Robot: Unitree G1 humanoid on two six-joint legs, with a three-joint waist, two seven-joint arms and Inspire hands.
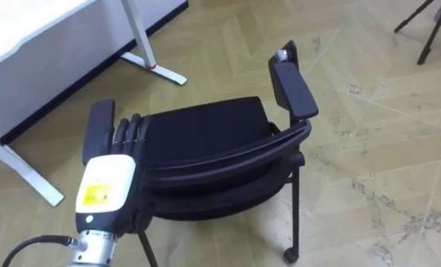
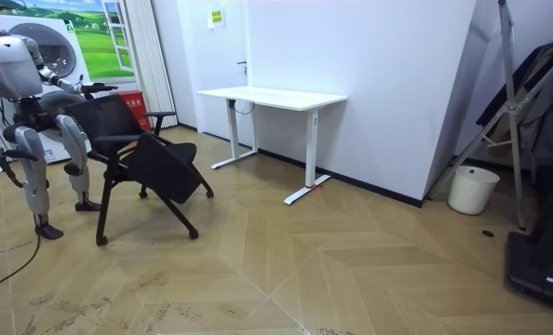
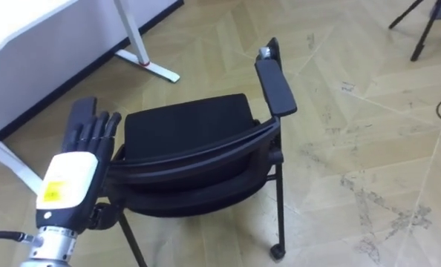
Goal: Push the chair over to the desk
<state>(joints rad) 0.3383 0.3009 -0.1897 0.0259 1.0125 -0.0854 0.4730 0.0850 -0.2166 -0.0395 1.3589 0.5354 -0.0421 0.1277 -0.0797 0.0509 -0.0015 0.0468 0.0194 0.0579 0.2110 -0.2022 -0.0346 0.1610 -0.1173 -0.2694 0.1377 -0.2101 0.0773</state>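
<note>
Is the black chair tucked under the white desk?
No, in the room view the chair stands beside the robot, well apart from the desk by the wall.

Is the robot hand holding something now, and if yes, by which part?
Nothing is gripped. The left robot hand rests with straight fingers at the left armrest of the chair, next to the backrest, and is not curled round it.
</note>
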